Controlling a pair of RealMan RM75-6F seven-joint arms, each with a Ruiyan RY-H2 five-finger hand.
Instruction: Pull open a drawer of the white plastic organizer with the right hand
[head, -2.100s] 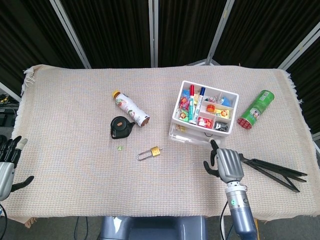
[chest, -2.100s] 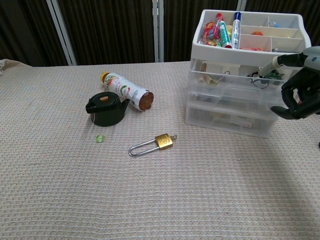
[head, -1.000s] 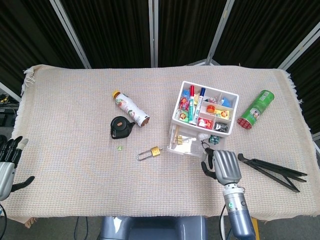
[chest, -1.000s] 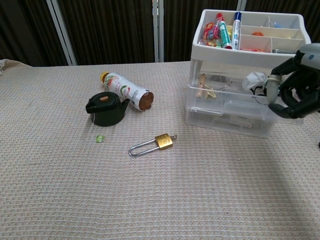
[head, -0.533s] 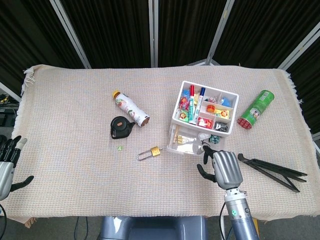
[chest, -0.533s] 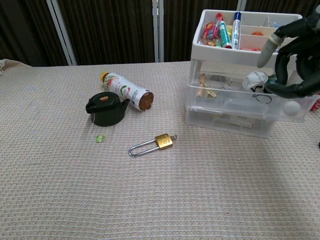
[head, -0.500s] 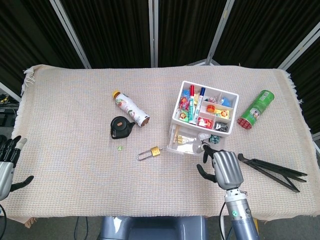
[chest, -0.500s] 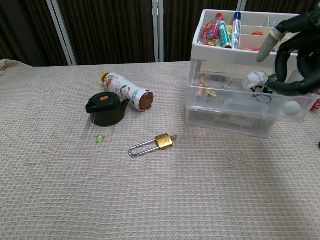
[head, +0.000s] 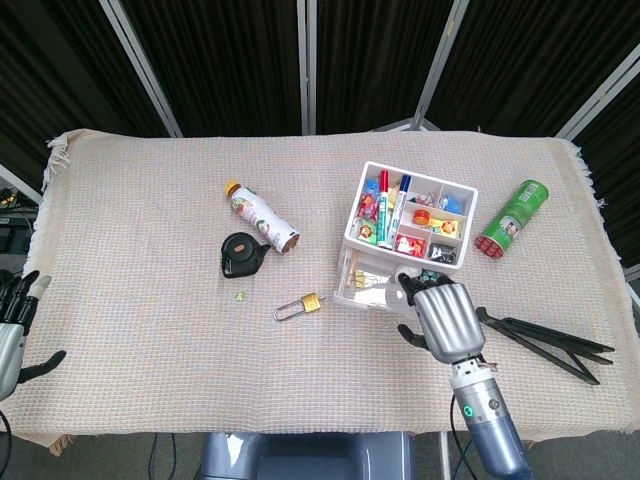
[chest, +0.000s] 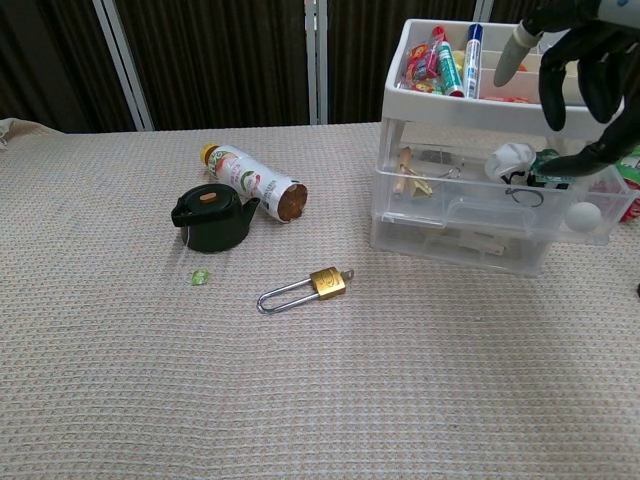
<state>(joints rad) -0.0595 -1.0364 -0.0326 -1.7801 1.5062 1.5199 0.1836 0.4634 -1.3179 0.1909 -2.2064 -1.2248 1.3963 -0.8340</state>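
Observation:
The white plastic organizer stands right of the table's centre, with pens and small items in its top tray. Its top drawer is pulled out toward me and shows clips and small bits inside; in the head view the drawer juts out from under the tray. My right hand hovers above the drawer's right end with fingers apart, touching nothing. From the head view the right hand is just in front of the drawer. My left hand rests off the table's left edge, fingers spread, empty.
A lying drink bottle, a small black teapot, a brass padlock and a tiny green bead sit left of the organizer. A green can lies to its right, and black folded legs lie beside my right hand.
My right hand drew the top drawer out toward me, then let go and rose above it. The left hand stayed put.

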